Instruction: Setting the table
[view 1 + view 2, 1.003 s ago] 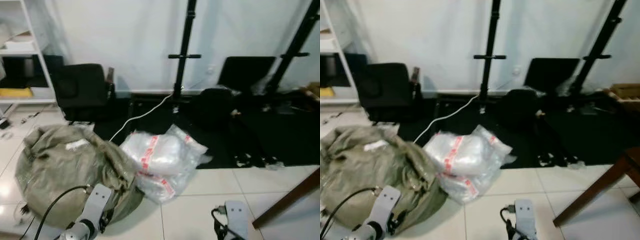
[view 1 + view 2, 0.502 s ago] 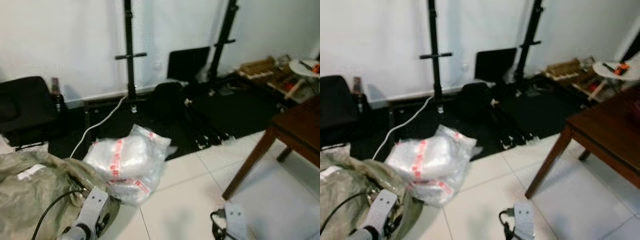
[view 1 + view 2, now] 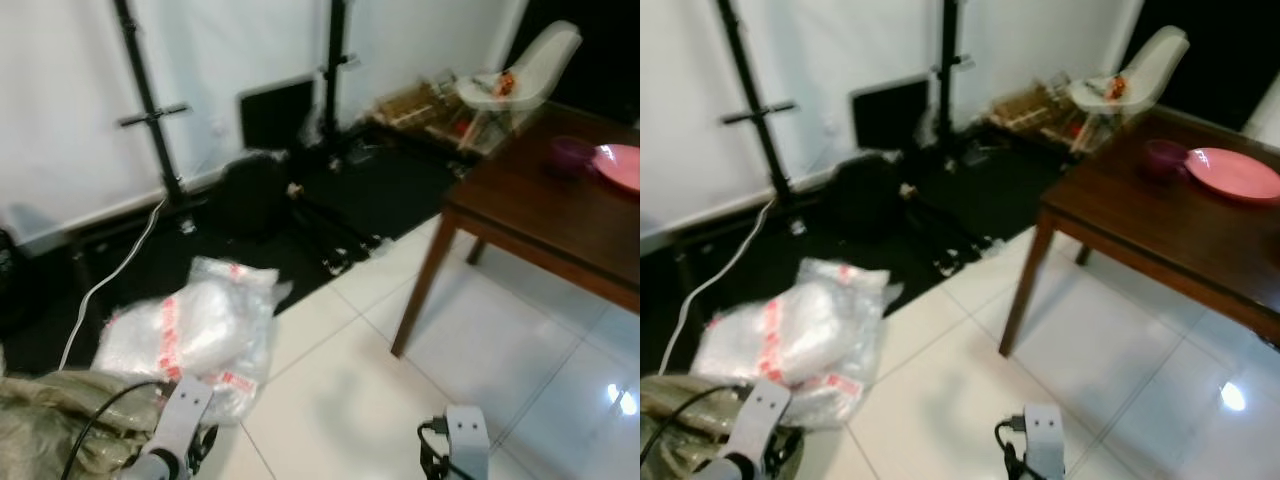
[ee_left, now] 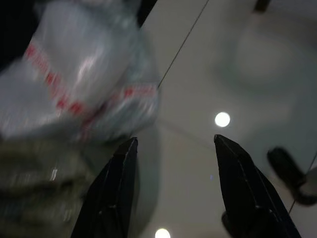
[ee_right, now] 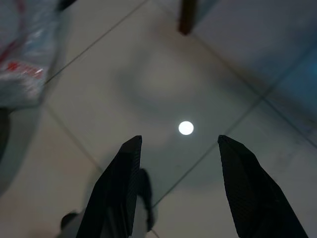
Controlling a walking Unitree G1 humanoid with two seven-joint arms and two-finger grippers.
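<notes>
Both arms hang low over the tiled floor (image 3: pixel 940 400), left gripper (image 4: pixel 173 188) and right gripper (image 5: pixel 176 186) spread wide, grasping nothing; pink plate (image 3: pixel 1237 172) and purple bowl (image 3: pixel 1161 156) sit on the table (image 3: pixel 1140 225).

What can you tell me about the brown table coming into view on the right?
The brown table looks like dark, polished wood with a flat top and square legs; one leg stands on the white tile floor near the edge of a black mat. On the top rest a pink plate and a small dark purple bowl beside it, with no gap showing between them. A white chair stands behind the far corner. The table's right end runs out of frame.
</notes>
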